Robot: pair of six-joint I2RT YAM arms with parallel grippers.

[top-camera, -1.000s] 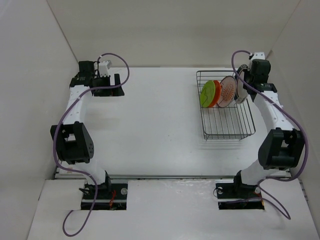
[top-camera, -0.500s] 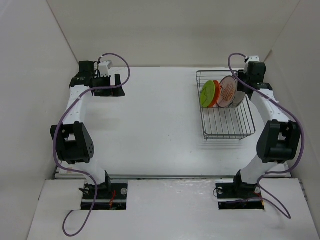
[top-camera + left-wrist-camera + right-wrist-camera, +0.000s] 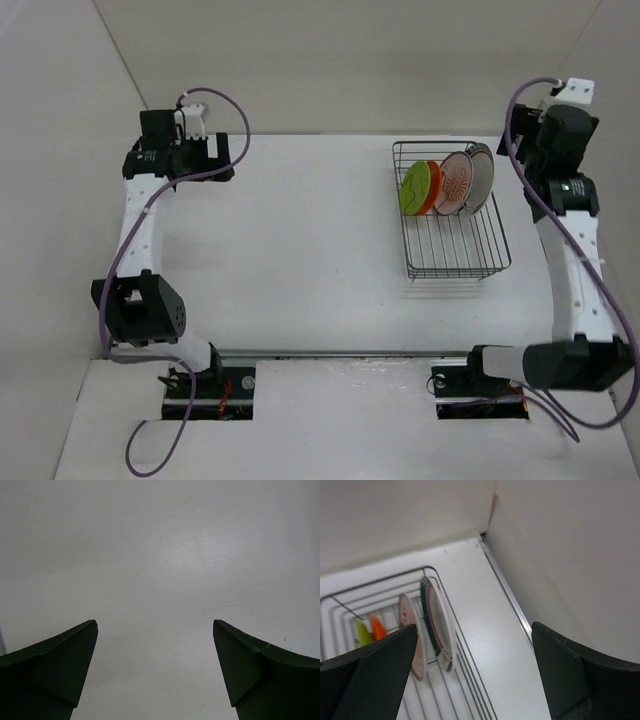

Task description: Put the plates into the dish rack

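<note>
Four plates stand on edge in the far end of the dark wire dish rack point(image 3: 455, 250): lime-green point(image 3: 413, 190), orange point(image 3: 430, 187), sunburst point(image 3: 455, 185) and ring-rimmed point(image 3: 482, 175). My right gripper point(image 3: 548, 135) hangs open, raised to the right of the rack and apart from it. In the right wrist view its jaws point(image 3: 474, 625) are wide with nothing between them. Below them stand the ring-rimmed plate point(image 3: 440, 625), the sunburst plate point(image 3: 407, 612), the orange plate point(image 3: 377, 627) and the lime-green one point(image 3: 362, 632). My left gripper point(image 3: 205, 155) is open at the far left, empty point(image 3: 155, 625) over bare table.
White walls enclose the table on the left, back and right. The right wall and its metal floor strip point(image 3: 512, 605) run close beside the rack point(image 3: 465, 665). The rack's near half point(image 3: 460, 245) holds nothing.
My right gripper opened, let go of the ring-rimmed plate, then rose and drew back to the right. The plate now stands in the rack. The left arm shifted slightly back and left.
</note>
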